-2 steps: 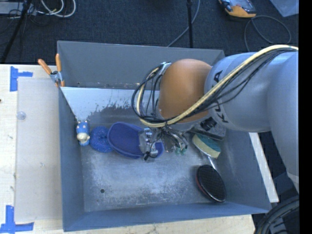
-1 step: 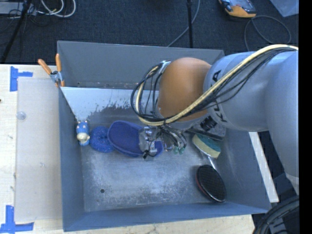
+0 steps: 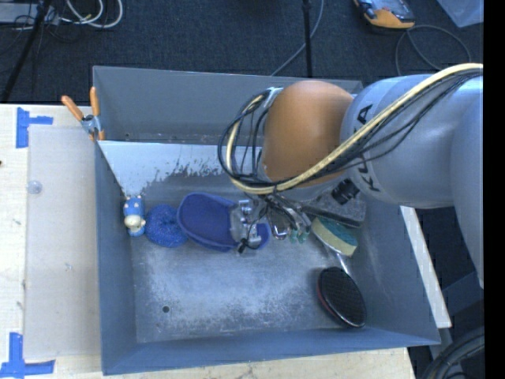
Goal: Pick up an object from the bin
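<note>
My gripper (image 3: 249, 229) hangs below the orange wrist cover in the middle of the bin, right at the right-hand end of a dark blue oval, slipper-like thing (image 3: 203, 219). Whether it touches that thing I cannot tell. Left of the oval lies a blue rough ball (image 3: 164, 227). A pale sponge with a green edge (image 3: 334, 234) lies just to the gripper's right, partly under the arm.
A small blue and yellow toy figure (image 3: 134, 215) stands against the left wall. A black oval brush (image 3: 341, 296) lies at the front right. The arm and its cables cover the bin's back right. The bin's front floor is bare metal.
</note>
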Controlling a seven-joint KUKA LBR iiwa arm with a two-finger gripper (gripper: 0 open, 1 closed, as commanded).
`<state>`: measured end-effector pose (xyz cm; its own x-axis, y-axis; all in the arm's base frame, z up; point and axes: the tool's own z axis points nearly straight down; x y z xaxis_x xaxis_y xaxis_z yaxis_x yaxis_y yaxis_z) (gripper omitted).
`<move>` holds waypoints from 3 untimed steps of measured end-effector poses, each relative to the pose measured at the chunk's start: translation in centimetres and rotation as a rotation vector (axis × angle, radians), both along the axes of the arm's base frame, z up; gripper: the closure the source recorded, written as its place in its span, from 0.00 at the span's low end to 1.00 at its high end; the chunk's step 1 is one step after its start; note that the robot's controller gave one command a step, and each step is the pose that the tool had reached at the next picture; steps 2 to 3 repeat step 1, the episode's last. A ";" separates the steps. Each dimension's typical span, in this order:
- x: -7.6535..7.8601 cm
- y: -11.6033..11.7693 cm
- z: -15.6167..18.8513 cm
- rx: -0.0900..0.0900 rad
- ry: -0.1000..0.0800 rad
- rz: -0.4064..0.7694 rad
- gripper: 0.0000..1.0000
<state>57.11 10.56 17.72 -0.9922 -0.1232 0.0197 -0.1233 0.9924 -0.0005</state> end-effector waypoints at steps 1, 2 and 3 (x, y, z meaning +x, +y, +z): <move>0.4 0.1 2.5 0.001 -0.007 0.012 1.00; 0.4 0.1 2.5 0.001 -0.007 0.012 1.00; 0.4 0.1 2.5 0.001 -0.007 0.012 1.00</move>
